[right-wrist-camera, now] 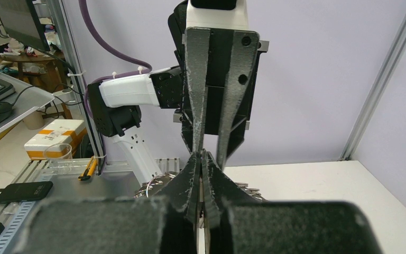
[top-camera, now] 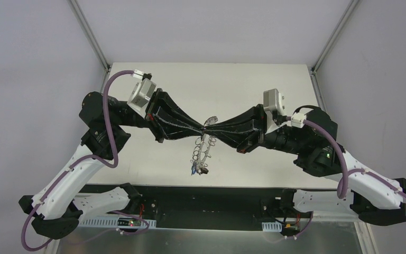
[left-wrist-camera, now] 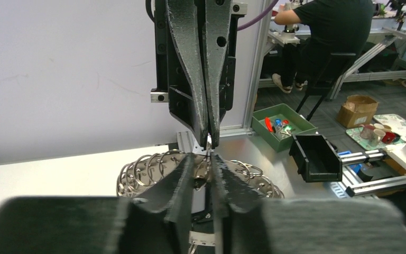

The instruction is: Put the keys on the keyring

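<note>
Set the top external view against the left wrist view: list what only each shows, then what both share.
Only top external: the white-and-black left arm and right arm down to their bases, and a dangling tiny metal key with a blue tag. Only left wrist: a green plastic bin, a black plastic bin and a seated person in a black shirt. Both: the left hand and right hand meeting tip to tip at the flat grey metal keyring with wire loops.

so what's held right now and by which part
Only the right gripper pinches the keyring at its rim, the left gripper still closing on it, tip to tip; whether on a loop or the plate cannot be told.
</note>
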Tool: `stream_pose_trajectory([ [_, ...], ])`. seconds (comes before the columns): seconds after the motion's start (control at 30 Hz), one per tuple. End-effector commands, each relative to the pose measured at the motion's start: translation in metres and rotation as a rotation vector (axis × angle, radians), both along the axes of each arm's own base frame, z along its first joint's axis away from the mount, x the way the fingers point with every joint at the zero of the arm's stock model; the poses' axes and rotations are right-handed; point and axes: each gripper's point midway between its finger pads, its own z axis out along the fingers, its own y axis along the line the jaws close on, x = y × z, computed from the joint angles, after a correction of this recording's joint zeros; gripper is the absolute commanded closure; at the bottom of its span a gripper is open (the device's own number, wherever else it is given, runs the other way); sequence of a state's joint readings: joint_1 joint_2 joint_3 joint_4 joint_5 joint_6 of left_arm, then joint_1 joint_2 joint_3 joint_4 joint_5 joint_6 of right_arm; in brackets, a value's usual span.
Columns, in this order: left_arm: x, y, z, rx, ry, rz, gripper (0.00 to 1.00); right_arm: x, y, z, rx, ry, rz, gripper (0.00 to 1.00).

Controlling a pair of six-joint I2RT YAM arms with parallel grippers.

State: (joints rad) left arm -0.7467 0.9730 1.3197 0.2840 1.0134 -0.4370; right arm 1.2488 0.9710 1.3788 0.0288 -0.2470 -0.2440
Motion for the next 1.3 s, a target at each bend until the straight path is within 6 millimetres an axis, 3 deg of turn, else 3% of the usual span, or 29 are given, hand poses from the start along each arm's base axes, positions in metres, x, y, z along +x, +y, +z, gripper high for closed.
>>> stream_pose_trajectory([
  [0.0, -0.013, 0.009, 0.019, -0.056, -0.061, -0.023, 0.93, -0.008, -0.015, 0.042, 0.118, -0.047, 0.013, 1.0],
  [0.03, -0.014, 0.008, 0.018, -0.052, -0.062, -0.03, 1.0, -0.008, -0.016, 0.042, 0.119, -0.046, 0.013, 1.0],
  [0.23, -0.016, 0.01, 0.015, -0.043, -0.058, -0.035, 1.0, -0.006, -0.017, 0.041, 0.117, -0.04, 0.0, 1.0],
  [0.4, -0.006, 0.008, 0.001, 0.023, -0.014, 0.028, 1.0, -0.001, -0.018, 0.032, 0.066, -0.014, -0.03, 1.0],
  [0.5, 0.001, 0.008, -0.009, 0.061, 0.02, 0.07, 1.0, 0.003, -0.019, 0.017, -0.005, 0.011, -0.053, 0.98],
  [0.63, 0.007, 0.007, -0.028, 0.128, 0.067, 0.108, 1.0, 0.008, -0.02, -0.007, -0.108, 0.045, -0.083, 0.83],
  [0.93, 0.013, 0.008, -0.068, 0.279, 0.139, 0.14, 1.0, 0.011, -0.02, -0.056, -0.4, 0.1, -0.095, 0.64],
  [1.27, 0.012, 0.015, -0.104, 0.459, 0.241, 0.146, 1.0, 0.012, -0.012, -0.101, -0.631, 0.153, -0.047, 0.61],
])
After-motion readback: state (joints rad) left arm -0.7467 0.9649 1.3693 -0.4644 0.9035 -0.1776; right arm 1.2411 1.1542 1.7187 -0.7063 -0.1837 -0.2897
